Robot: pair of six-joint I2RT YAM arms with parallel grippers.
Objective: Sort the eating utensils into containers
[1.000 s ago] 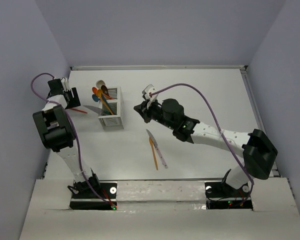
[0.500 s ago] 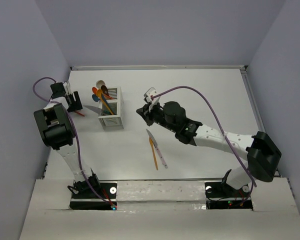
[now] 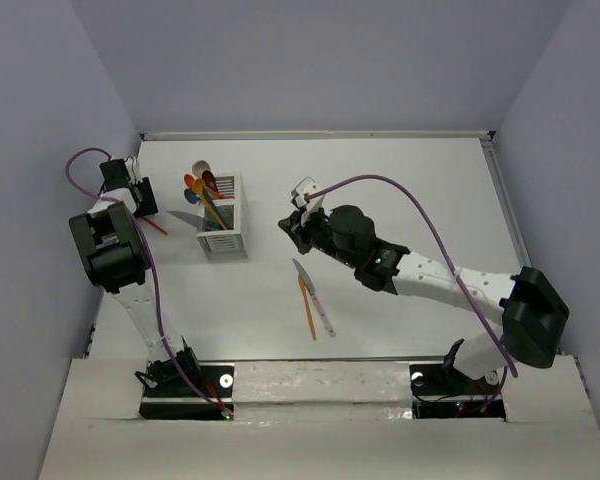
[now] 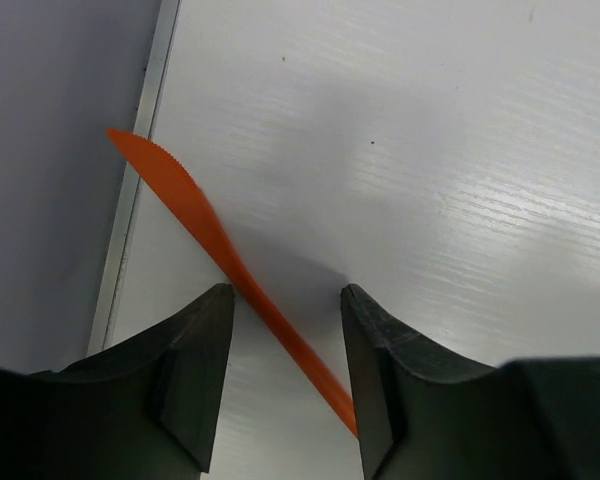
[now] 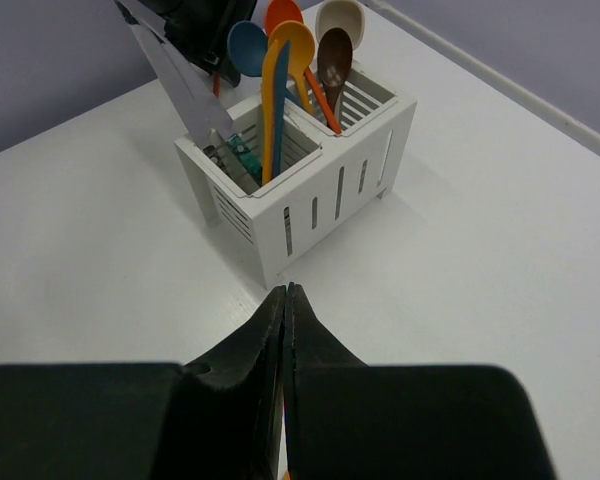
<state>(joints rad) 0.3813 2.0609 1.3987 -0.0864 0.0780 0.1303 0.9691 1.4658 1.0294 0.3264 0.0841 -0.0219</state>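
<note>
While left gripper (image 4: 286, 296) hangs apart astride orange knife (image 4: 183, 198), right gripper (image 5: 286, 292) together, facing caddy (image 5: 325, 205).

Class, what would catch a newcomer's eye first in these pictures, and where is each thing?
The white caddy, bristling with bright spoons, stands left of centre on the table. An orange knife lies at its left edge between the open fingers of the left end effector. Two more utensils lie loose mid-table.
</note>
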